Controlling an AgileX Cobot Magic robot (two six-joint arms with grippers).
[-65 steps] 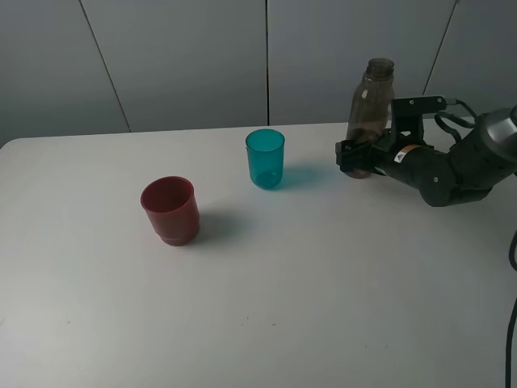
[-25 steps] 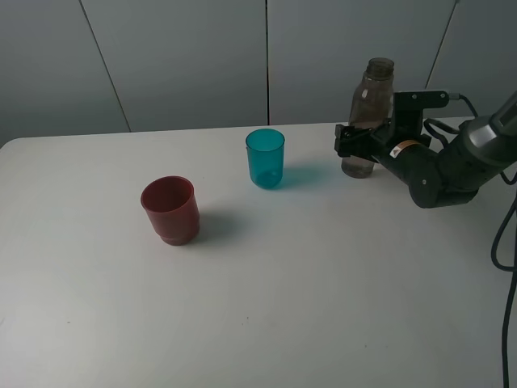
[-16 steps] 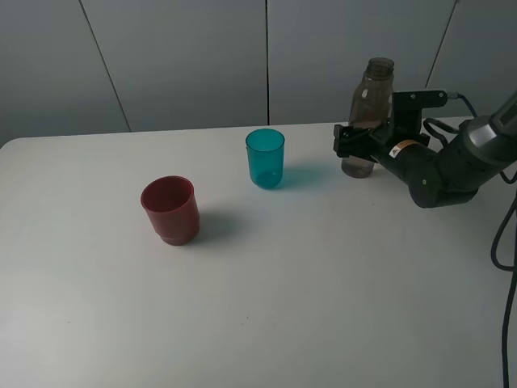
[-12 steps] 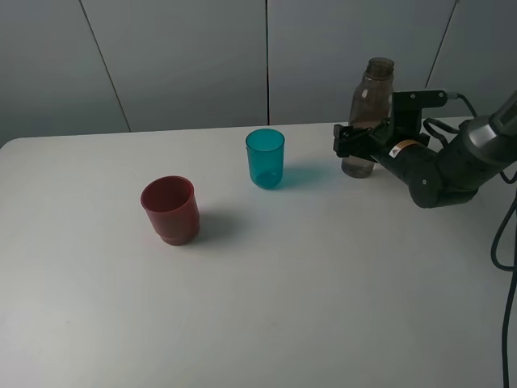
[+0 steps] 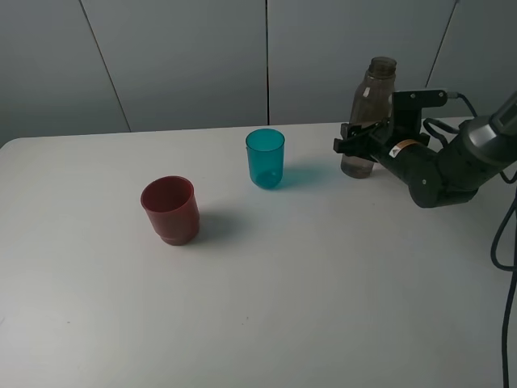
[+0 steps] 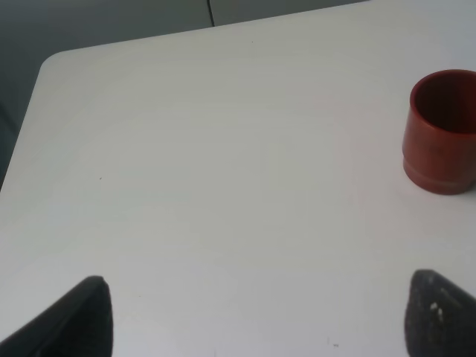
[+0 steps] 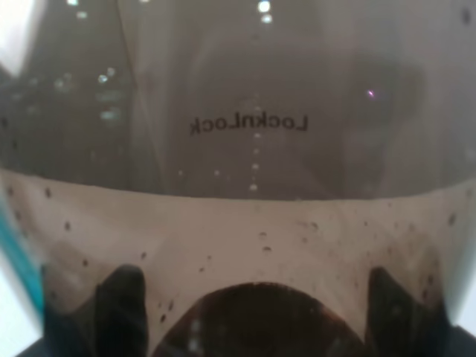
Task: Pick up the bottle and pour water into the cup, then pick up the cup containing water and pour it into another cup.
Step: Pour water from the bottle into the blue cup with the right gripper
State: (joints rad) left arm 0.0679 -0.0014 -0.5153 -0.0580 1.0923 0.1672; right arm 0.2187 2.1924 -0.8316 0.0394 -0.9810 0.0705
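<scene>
Clamping the slim, smoky translucent bottle (image 5: 370, 97) is the right hand (image 5: 356, 148); the left hand (image 6: 260, 316) gapes.

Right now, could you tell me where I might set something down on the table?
Bare: the table in front of the red cup and teal cup, and its far-left corner. Crowded: around the bottle in the right gripper.

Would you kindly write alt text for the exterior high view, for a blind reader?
The right hand grips a tall smoky grey-brown plastic bottle, upright at the white table's right; a translucent teal plastic tumbler and squat dark red plastic cup stand to its left.
</scene>
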